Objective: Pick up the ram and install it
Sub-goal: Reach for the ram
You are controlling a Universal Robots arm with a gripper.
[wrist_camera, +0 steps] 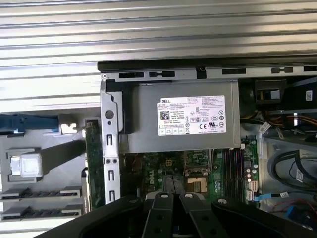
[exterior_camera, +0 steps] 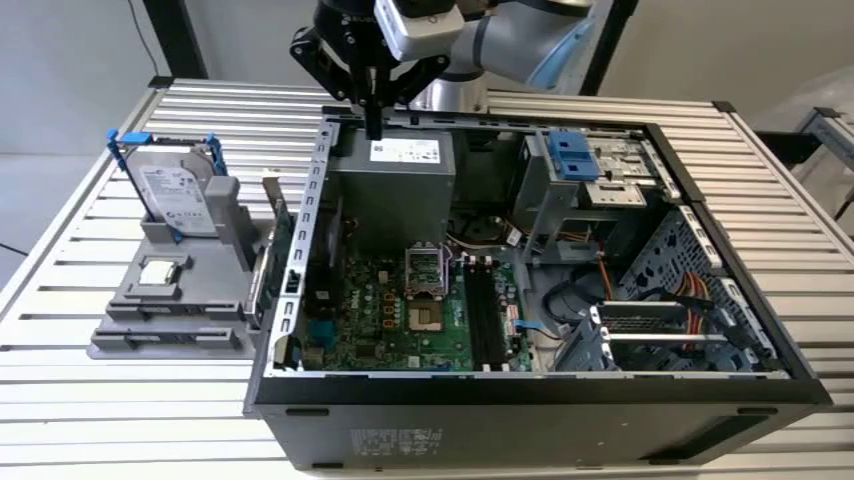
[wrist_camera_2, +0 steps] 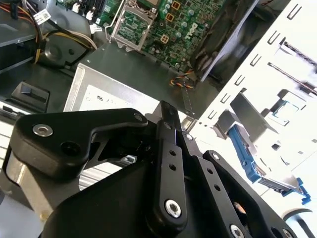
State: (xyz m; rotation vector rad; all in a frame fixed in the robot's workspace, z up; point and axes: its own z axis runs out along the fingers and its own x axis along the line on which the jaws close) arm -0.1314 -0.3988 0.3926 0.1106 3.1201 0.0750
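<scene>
The ram (exterior_camera: 275, 203) is the dark sticks in the two low slots at the front of the grey holder (exterior_camera: 174, 310), outside the open computer case's wall on the exterior view's left. In the first wrist view the ram (wrist_camera: 92, 163) is at the lower left. My gripper (exterior_camera: 376, 122) hangs above the case's rear edge, over the power supply (exterior_camera: 394, 190), with its black fingers pressed together and nothing between them. The gripper (wrist_camera: 171, 197) is apart from the ram, and its closed tip (wrist_camera_2: 166, 108) points at the power supply (wrist_camera_2: 99, 94). Dark memory slots (exterior_camera: 481, 310) lie on the motherboard.
A silver hard drive (exterior_camera: 174, 190) in a blue bracket stands in the holder, and a small square processor chip (exterior_camera: 160, 270) lies in front of it. The case (exterior_camera: 534, 395) sits on a slatted metal table (exterior_camera: 107, 420). Drive cages and cables crowd the case's right side in the exterior view.
</scene>
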